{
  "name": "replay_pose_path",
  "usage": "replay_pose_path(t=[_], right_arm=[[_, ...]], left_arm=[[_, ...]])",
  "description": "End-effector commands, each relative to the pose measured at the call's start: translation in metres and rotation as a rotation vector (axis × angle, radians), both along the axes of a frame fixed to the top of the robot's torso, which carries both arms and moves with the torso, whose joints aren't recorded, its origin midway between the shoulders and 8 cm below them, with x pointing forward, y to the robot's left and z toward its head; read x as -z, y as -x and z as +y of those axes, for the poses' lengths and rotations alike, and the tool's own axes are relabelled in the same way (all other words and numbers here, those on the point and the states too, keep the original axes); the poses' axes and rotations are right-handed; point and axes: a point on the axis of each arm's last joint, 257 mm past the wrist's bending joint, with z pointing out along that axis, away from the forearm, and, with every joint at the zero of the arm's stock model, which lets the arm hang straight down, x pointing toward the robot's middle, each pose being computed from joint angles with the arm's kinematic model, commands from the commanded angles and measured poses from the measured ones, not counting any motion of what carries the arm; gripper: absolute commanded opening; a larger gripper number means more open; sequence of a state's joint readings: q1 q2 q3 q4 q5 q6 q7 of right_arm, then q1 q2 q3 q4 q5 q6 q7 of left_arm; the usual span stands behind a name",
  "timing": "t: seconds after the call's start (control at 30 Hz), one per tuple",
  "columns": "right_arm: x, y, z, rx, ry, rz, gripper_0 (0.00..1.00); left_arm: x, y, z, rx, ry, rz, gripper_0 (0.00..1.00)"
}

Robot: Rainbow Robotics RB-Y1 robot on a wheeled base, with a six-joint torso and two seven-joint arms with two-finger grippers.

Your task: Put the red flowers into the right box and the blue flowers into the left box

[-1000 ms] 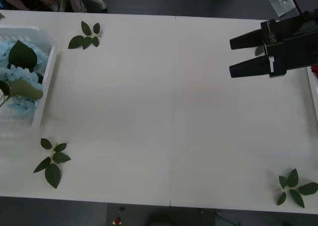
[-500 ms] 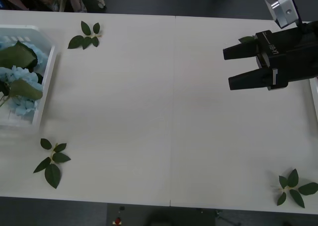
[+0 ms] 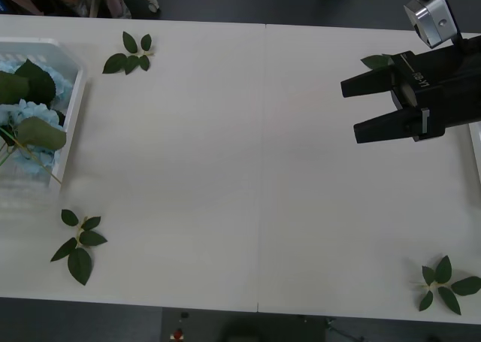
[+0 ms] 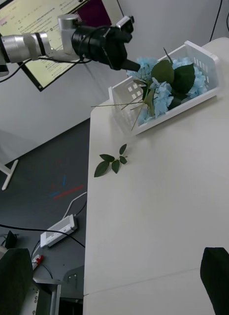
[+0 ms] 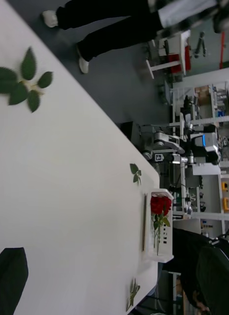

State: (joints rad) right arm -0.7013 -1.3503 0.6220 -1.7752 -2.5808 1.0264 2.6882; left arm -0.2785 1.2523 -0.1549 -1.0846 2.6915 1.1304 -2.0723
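The blue flowers (image 3: 26, 124) lie in the left box (image 3: 74, 109) at the table's left edge; they also show as blue flowers (image 4: 161, 86) in the left box (image 4: 203, 56). My left gripper (image 4: 125, 59) hangs just above that box's end, its fingers (image 5: 11, 270) apart with nothing between them. The red flowers (image 5: 160, 204) lie in the right box (image 5: 156, 248) at the table's other end. My right gripper (image 3: 351, 110) hovers open over the table's right side, beside the right box's rim (image 3: 476, 146), fingers pointing left.
Loose green leaf sprigs lie at the back left (image 3: 129, 54), front left (image 3: 79, 244) and front right (image 3: 447, 284). Another sprig lies just behind the right gripper. A person's legs (image 5: 109, 19) stand beyond the table's far edge.
The right gripper drifted slightly toward the front of the table, uncovering a leaf behind it. The blue flowers and their leaves shifted within the left box.
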Motion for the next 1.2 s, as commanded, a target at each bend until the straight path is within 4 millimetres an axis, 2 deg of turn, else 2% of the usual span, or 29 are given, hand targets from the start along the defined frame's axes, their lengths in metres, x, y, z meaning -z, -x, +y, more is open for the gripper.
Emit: replay_pose_path(t=[0.03, 0.07, 0.1, 0.17, 0.2, 0.27, 0.3, 0.37, 0.47, 0.53, 0.6, 0.77, 0.87, 0.97, 1.2], right_arm=[[-0.010, 0.001, 0.005, -0.018, -0.016, -0.029, 1.00], [-0.010, 0.001, 0.005, -0.018, -0.016, -0.029, 1.00], [-0.010, 0.001, 0.005, -0.018, -0.016, -0.029, 1.00], [-0.010, 0.001, 0.005, -0.018, -0.016, -0.029, 1.00], [-0.010, 0.001, 0.005, -0.018, -0.016, -0.029, 1.00], [-0.010, 0.001, 0.005, -0.018, -0.016, -0.029, 1.00], [-0.010, 0.001, 0.005, -0.018, -0.016, -0.029, 1.00], [-0.010, 0.001, 0.005, -0.018, -0.016, -0.029, 1.00], [-0.010, 0.001, 0.005, -0.018, -0.016, -0.029, 1.00], [-0.010, 0.001, 0.005, -0.018, -0.016, -0.029, 1.00], [-0.010, 0.001, 0.005, -0.018, -0.016, -0.029, 1.00], [-0.010, 0.001, 0.005, -0.018, -0.016, -0.029, 1.00], [-0.010, 0.001, 0.005, -0.018, -0.016, -0.029, 1.00], [-0.010, 0.001, 0.005, -0.018, -0.016, -0.029, 1.00], [-0.010, 0.001, 0.005, -0.018, -0.016, -0.029, 1.00]], left_arm=[[-0.090, 0.007, -0.042, 0.118, -0.153, -0.176, 1.00], [-0.094, 0.006, -0.051, 0.133, -0.177, -0.192, 1.00], [-0.096, 0.004, -0.074, 0.163, -0.230, -0.228, 1.00], [-0.085, -0.008, -0.120, 0.197, -0.350, -0.300, 1.00], [-0.081, -0.011, -0.132, 0.202, -0.374, -0.318, 1.00], [-0.051, -0.017, -0.173, 0.234, -0.463, -0.360, 1.00], [-0.043, -0.018, -0.182, 0.240, -0.483, -0.371, 1.00], [-0.007, -0.014, -0.215, 0.275, -0.559, -0.408, 1.00], [0.018, -0.002, -0.247, 0.302, -0.643, -0.480, 1.00], [0.022, 0.009, -0.259, 0.317, -0.675, -0.518, 1.00], [0.016, 0.023, -0.268, 0.343, -0.682, -0.543, 1.00], [-0.020, 0.060, -0.290, 0.431, -0.681, -0.601, 1.00], [-0.027, 0.077, -0.303, 0.473, -0.689, -0.643, 1.00], [-0.030, 0.087, -0.314, 0.492, -0.679, -0.676, 1.00], [-0.034, 0.090, -0.329, 0.495, -0.628, -0.700, 1.00]])
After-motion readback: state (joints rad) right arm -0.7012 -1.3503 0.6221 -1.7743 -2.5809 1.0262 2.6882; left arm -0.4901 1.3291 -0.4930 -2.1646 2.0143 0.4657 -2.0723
